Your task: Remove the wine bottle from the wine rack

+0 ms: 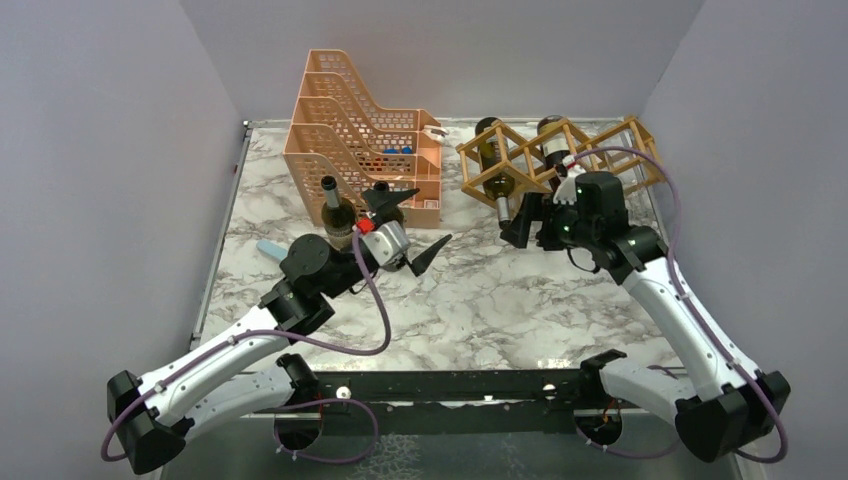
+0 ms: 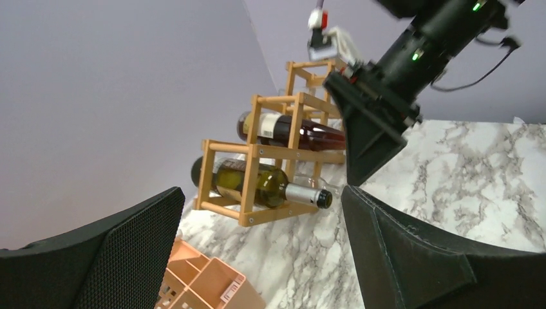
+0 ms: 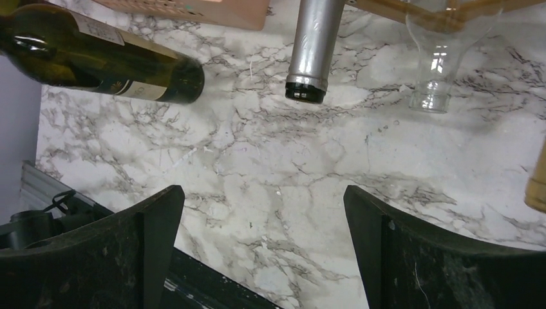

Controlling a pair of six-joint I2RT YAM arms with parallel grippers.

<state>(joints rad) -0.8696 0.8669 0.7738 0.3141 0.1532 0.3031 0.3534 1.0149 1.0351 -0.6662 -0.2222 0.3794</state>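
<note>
The tan wooden wine rack [image 1: 590, 150] stands at the back right and also shows in the left wrist view [image 2: 250, 183]. A green wine bottle [image 1: 494, 152] lies in its left cell, its silver-capped neck [image 3: 313, 45] poking out toward the front. A dark bottle [image 2: 290, 132] lies in a higher cell. My right gripper [image 1: 528, 222] hangs open just in front of the capped neck, fingers [image 3: 386, 244] wide apart with only marble between them. My left gripper [image 1: 410, 228] is open near the orange organizer, facing the rack [image 2: 263, 193], and holds nothing.
An orange perforated organizer [image 1: 350, 140] stands at the back centre-left. A dark bottle [image 1: 338, 212] stands upright in front of it beside my left wrist. A clear glass bottle neck [image 3: 434, 71] pokes from the rack next to the capped one. Purple walls enclose the marble table [image 1: 470, 300].
</note>
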